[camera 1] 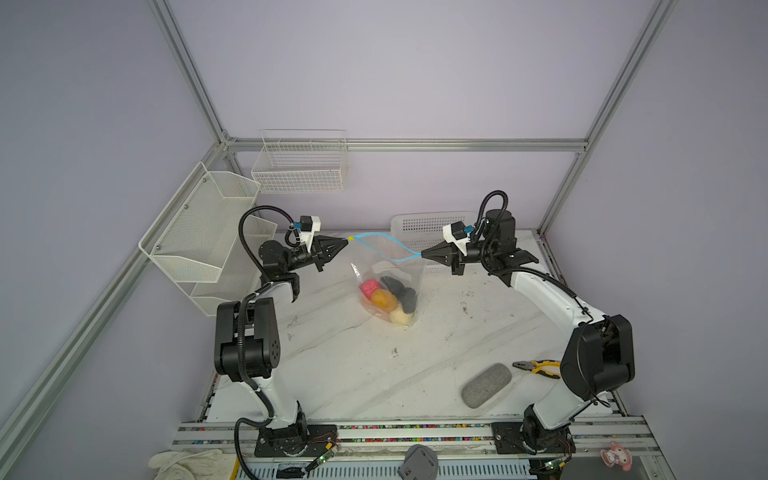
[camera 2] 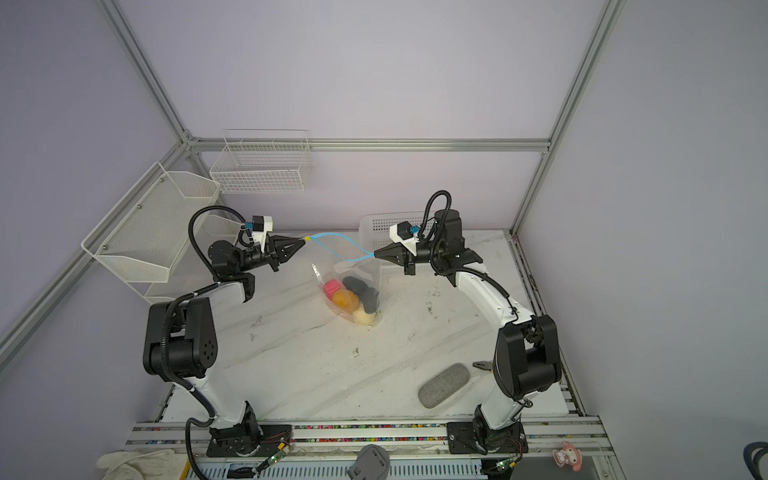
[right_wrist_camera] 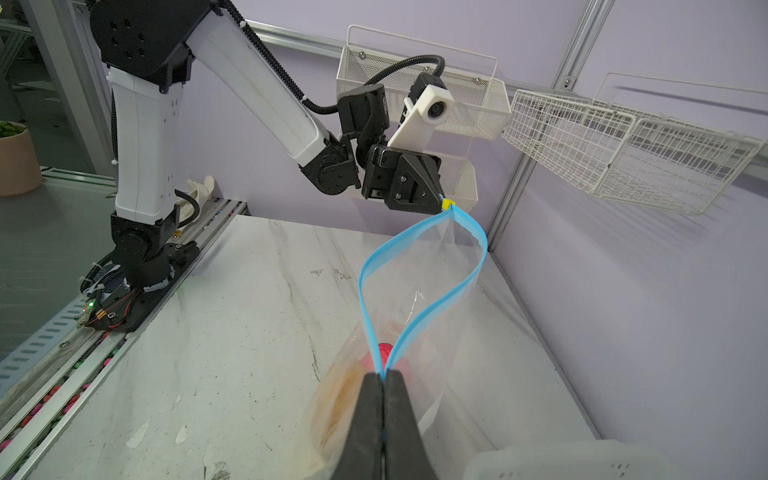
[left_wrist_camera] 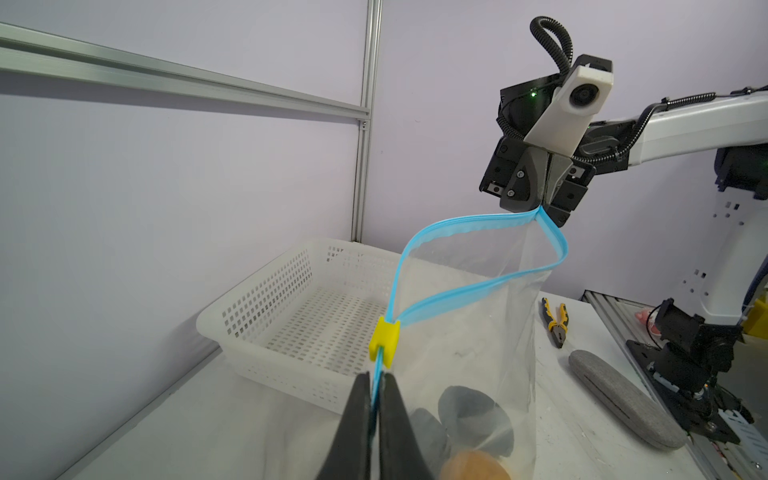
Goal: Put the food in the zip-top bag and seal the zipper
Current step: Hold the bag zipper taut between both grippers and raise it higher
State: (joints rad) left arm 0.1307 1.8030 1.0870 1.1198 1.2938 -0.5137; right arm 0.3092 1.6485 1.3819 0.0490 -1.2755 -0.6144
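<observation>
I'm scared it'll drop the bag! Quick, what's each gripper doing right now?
Left gripper: jaws shut on the zipper end, right beside its yellow tab.
Right gripper: jaws shut on the zipper's other end.

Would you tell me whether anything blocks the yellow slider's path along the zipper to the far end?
Nothing visible does. The zipper runs bare from the slider, just past the left pincer, to the right pincer clamping the far end.
</observation>
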